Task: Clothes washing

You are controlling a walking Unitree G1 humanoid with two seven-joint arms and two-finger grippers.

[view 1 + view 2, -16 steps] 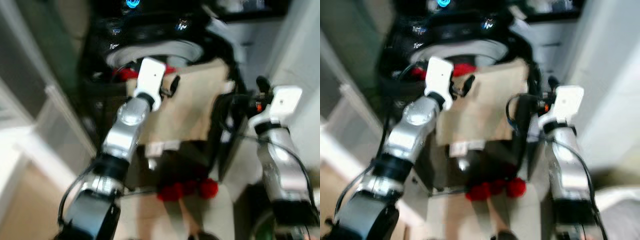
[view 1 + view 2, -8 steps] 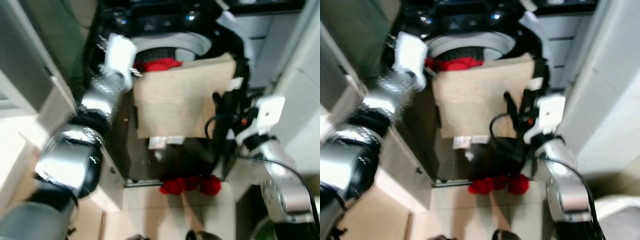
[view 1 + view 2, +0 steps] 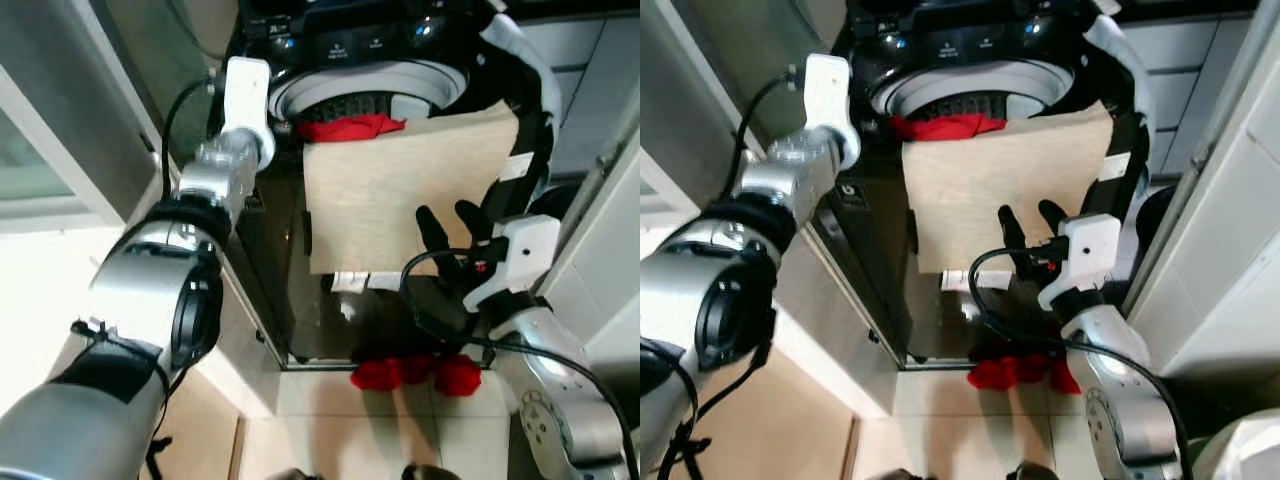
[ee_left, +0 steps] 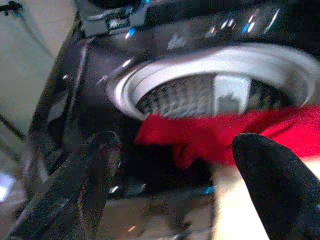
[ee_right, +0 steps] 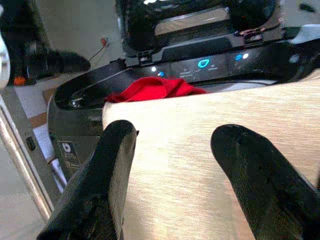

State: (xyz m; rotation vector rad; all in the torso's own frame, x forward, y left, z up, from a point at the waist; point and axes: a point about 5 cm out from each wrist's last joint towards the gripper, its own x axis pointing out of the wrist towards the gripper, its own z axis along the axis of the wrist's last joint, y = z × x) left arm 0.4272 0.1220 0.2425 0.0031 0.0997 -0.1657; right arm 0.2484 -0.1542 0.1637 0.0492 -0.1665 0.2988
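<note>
Two garments hang over the washing machine (image 3: 370,95) rim — a red cloth (image 3: 350,127) at the drum's edge and a beige cloth (image 3: 400,190) draping down the front. Left pincer (image 4: 175,165), spread wide and empty, hovers just beside the red cloth; right pincer (image 3: 447,225), also parted and empty, faces the beige panel lower down.

A home laundry corner is shown. A black top-loading washing machine (image 3: 300,250) with a lit control panel (image 3: 350,40) and a pale drum rim (image 3: 370,85) is wedged between a glazed door frame (image 3: 110,150) and pale cabinet fronts (image 3: 600,90). A tiled floor (image 3: 330,430) is seen below, and clothing is draped over the machine's opening.
</note>
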